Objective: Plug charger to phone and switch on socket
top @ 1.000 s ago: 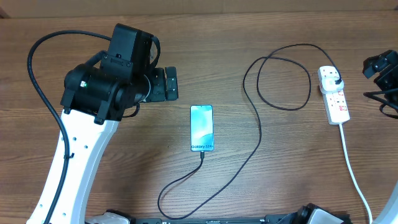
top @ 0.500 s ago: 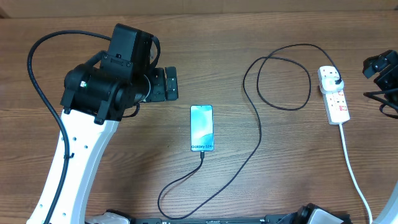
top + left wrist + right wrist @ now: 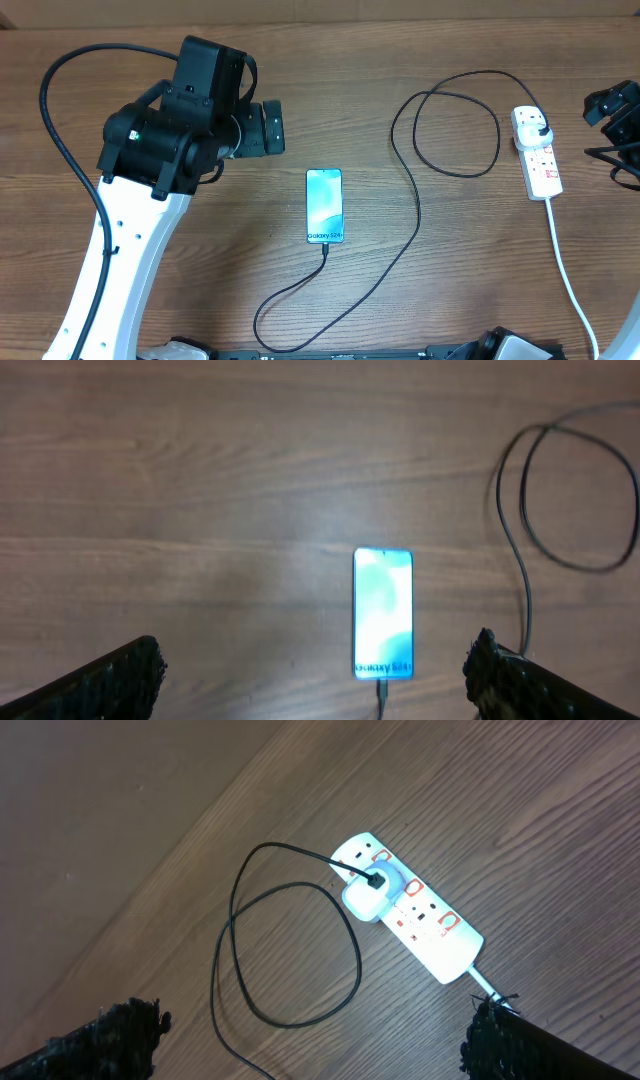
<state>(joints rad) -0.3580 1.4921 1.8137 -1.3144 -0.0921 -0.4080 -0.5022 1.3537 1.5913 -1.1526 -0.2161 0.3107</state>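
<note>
The phone [image 3: 324, 205] lies flat mid-table with its light-blue screen lit. The charger cable [image 3: 416, 215] sits with its tip in the phone's near end [image 3: 381, 690], loops across the table and ends at a plug adapter [image 3: 536, 125] seated in the white socket strip [image 3: 541, 160]. My left gripper [image 3: 268, 128] hovers up-left of the phone, open and empty; its fingers [image 3: 100, 685] frame the phone [image 3: 383, 615] in the left wrist view. My right gripper [image 3: 315, 1040] is open above the socket [image 3: 425, 920] and adapter [image 3: 365, 895], holding nothing. I cannot tell how the red-marked switches stand.
The strip's thick white cord [image 3: 565, 265] runs toward the table's near edge. A wide cable loop [image 3: 455, 120] lies left of the strip. The right arm [image 3: 612, 105] shows at the right edge, and the left arm's white link [image 3: 120, 260] crosses the near-left table.
My left gripper has shifted slightly toward the far side, away from the phone. Phone, cable, socket and right arm have not moved.
</note>
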